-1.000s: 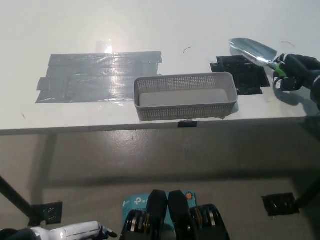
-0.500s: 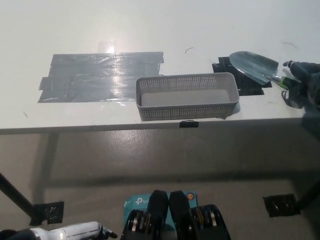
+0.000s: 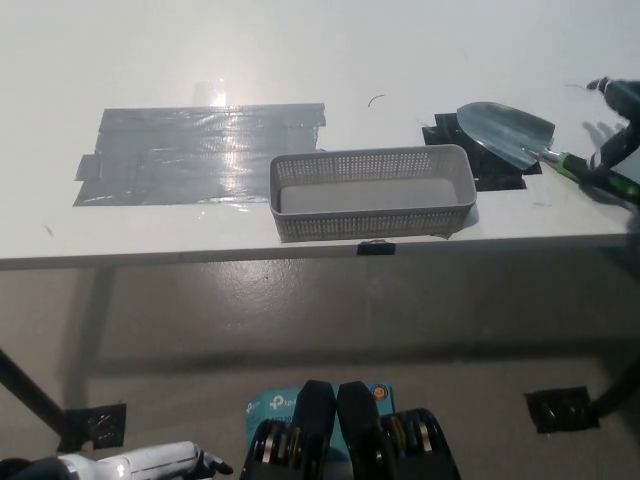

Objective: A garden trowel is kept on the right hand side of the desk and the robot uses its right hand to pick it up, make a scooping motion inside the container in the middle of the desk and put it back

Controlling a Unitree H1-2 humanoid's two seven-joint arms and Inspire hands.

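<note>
White counter (image 3: 420,60) carries the grey mesh container (image 3: 372,190) at its middle. Just right of it the garden trowel (image 3: 505,133) lies flat, its blade over black tape (image 3: 500,174). The black right hand (image 3: 622,125) hovers by the handle, fingers (image 3: 616,147) spread, holding nothing. The white left hand (image 3: 150,463) rests at lower left; I cannot tell its grip.

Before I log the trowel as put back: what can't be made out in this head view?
- Right hand: cut off by the right edge; whether it touches the trowel handle cannot be told.
- Trowel handle end: runs out of the picture at the right edge.
- Left hand: cut by the bottom edge; open or shut unclear.
- Container: its near wall hides the near strip of its floor.
</note>
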